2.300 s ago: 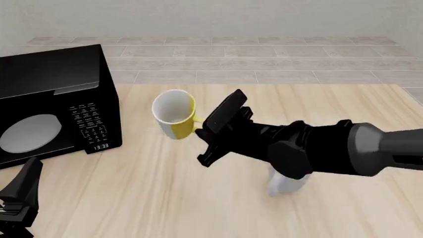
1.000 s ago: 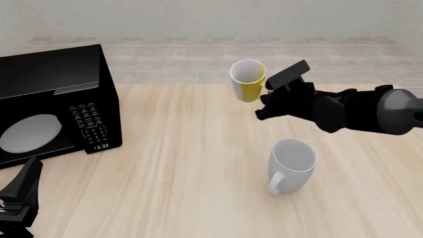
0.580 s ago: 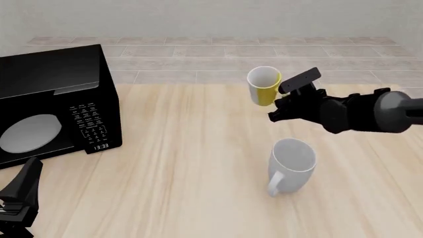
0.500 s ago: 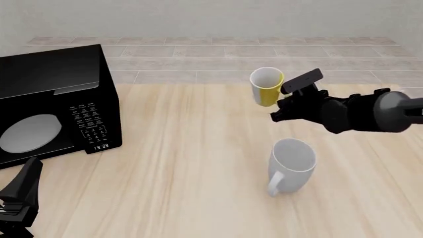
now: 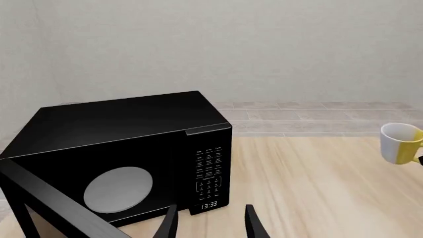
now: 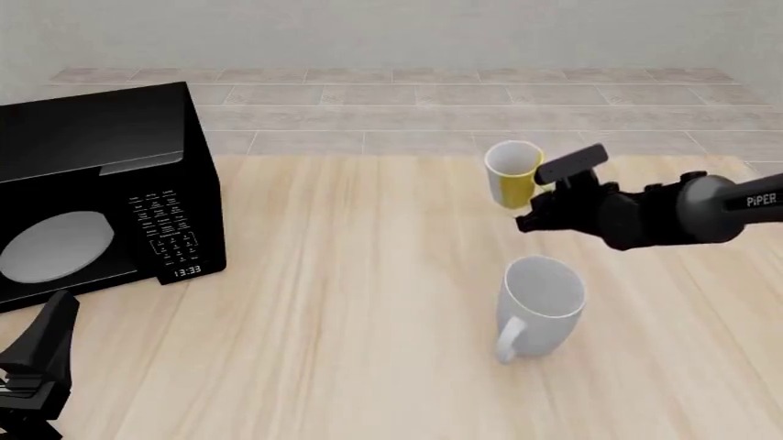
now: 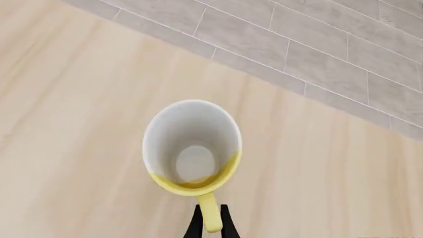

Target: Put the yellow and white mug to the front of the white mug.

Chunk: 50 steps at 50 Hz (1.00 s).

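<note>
The yellow and white mug hangs above the table at the far right, upright, held by its yellow handle. My right gripper is shut on that handle. The right wrist view looks down into the mug, with the fingertips pinching the handle. The mug also shows at the edge of the left wrist view. The white mug stands on the table nearer to me than the held mug, handle toward me. My left gripper is open and empty at the near left, by the microwave.
A black microwave stands at the left of the table, and fills the lower left of the left wrist view. The table's far edge meets a tiled floor beyond. Bare wood lies between the microwave and the mugs.
My right gripper has carried the yellow and white mug from beside the microwave up and to the right, then lowered it a little beyond the white mug. The left arm has not moved.
</note>
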Each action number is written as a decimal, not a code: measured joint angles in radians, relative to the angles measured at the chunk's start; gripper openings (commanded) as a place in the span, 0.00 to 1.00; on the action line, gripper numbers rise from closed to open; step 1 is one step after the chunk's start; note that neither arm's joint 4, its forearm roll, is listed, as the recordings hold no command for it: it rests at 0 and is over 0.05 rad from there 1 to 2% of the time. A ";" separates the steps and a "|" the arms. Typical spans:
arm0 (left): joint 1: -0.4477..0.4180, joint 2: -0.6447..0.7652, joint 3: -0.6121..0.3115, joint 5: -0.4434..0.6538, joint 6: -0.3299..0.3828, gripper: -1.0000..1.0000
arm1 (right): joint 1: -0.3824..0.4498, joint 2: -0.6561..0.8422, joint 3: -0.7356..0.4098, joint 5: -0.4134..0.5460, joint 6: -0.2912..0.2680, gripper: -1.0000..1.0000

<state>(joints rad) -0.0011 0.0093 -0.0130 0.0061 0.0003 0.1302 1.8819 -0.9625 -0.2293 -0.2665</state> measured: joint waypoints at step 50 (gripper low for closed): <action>0.000 0.000 0.000 0.000 0.000 1.00 | -0.037 0.160 -0.081 -0.009 0.020 1.00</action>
<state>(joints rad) -0.0012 0.0094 -0.0130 0.0061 0.0004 0.0936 2.0417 -1.0433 -0.2380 -0.2466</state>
